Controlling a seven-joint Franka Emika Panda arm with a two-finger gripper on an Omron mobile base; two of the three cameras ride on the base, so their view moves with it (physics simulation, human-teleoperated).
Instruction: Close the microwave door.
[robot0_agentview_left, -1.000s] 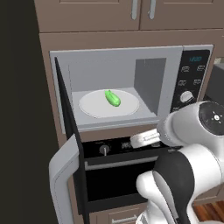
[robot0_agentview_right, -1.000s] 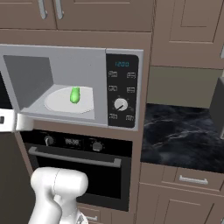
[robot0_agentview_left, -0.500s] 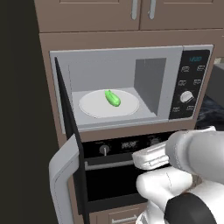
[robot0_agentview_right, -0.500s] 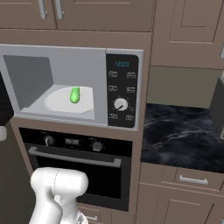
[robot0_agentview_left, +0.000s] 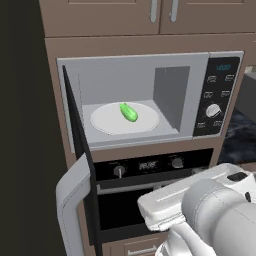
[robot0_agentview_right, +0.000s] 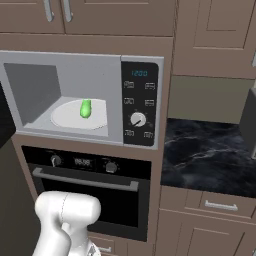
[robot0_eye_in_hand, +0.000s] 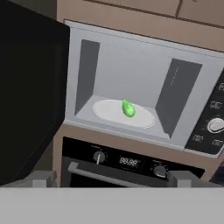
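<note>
While the microwave door (robot0_agentview_left: 77, 165) stands wide open, green vegetable (robot0_agentview_left: 128, 112) on turntable (robot0_agentview_left: 105, 122), jaws' state unclear

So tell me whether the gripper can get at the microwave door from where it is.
Probably yes. The microwave door stands wide open at the left of the microwave, its dark face close beside the hand, and nothing lies between them.

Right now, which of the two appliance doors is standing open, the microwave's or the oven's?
The microwave door is open, swung out leftward, baring the turntable and its green item. The black oven door below sits shut.
</note>
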